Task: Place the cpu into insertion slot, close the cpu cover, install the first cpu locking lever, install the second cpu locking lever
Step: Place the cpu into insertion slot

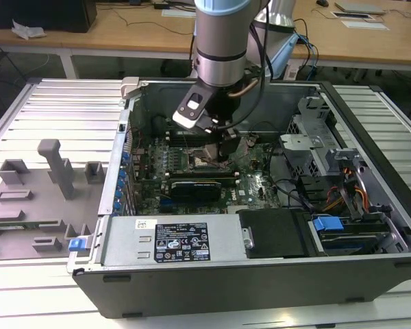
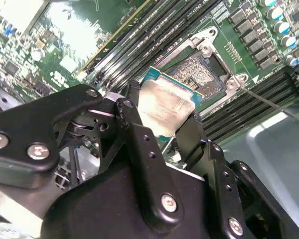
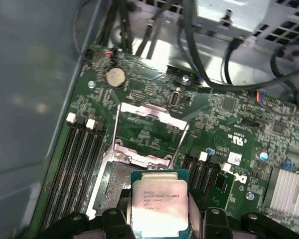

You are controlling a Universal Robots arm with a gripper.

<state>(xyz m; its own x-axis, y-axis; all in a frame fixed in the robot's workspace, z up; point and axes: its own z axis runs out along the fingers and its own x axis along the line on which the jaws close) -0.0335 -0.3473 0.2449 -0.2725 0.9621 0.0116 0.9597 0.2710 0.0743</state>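
Grey moulded fixture blocks (image 1: 51,168) sit on the ribbed table (image 1: 55,96) at the exterior view's left, well apart from the work. Further right I have the open computer case (image 1: 212,284) lying on its side with the green motherboard (image 1: 257,185) exposed. My arm (image 1: 222,41) hangs straight down into it, with the gripper (image 1: 222,149) low over the insertion slot (image 1: 201,161). In both wrist views the black fingers (image 2: 133,127) are pinching the cpu (image 2: 167,107) by two opposite edges. Its pale metal lid faces the cameras, and a strip of its green board edge shows on the side toward the socket. Being slightly oblong, the chip has a longer pair of sides. In the first wrist view the cpu (image 3: 159,209) lies flat, its sides turned somewhat from those of the insertion slot (image 3: 112,181). It is held over the slot's nearer edge and is not seated in it, with the contact field bare beside it. Past the slot the cpu cover (image 3: 150,110) stands swung open, a thin wire lever (image 3: 181,144) running alongside it. Black memory slots (image 3: 79,154) flank the socket. At the exterior view's right are the metal drive cage (image 1: 312,147) and a bundle of cables (image 1: 349,192)
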